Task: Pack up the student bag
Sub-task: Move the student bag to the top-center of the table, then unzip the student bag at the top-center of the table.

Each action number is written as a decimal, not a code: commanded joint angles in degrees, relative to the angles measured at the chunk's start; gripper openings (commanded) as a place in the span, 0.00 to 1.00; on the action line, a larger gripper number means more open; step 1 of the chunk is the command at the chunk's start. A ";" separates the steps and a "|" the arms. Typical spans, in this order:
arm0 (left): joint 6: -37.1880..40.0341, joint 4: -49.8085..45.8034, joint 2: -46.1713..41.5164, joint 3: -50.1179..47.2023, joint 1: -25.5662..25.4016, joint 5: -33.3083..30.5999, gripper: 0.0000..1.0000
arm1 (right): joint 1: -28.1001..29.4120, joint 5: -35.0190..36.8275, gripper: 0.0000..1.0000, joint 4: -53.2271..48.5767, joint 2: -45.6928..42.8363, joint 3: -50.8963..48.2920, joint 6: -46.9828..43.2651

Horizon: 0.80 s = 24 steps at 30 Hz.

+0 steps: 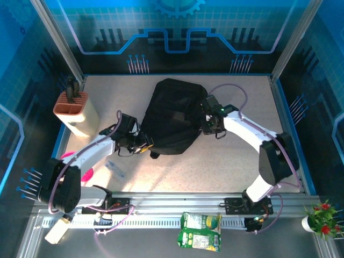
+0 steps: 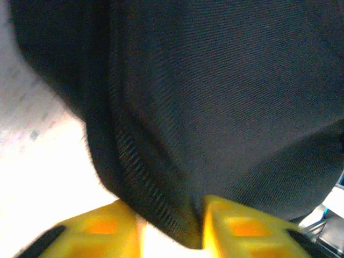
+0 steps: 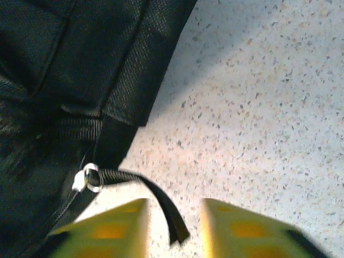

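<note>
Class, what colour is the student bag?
The student bag is black; the top external view shows it best.

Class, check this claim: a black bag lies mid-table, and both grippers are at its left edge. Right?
No. The bag lies mid-table, but only the left gripper is at its left edge; the right gripper is at its right edge, as the top view shows.

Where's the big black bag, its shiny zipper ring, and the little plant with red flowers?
student bag [image 1: 172,115]: top view, middle of its black fabric.
zipper ring [image 3: 92,180]: right wrist view, its silver loop.
plant [image 1: 321,214]: top view, its red flowers.
</note>
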 commanded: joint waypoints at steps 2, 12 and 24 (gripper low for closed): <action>5.41 -9.62 -3.27 5.37 -0.20 -4.64 0.47 | -1.02 -7.38 0.61 5.32 -6.76 -1.49 0.62; 12.61 -1.75 16.09 32.17 -5.76 -8.65 0.56 | -5.65 -10.71 0.74 11.48 5.07 7.10 11.77; 14.02 -2.13 42.56 57.77 -9.39 -5.97 0.45 | -7.63 -15.32 0.74 14.78 8.89 5.22 14.18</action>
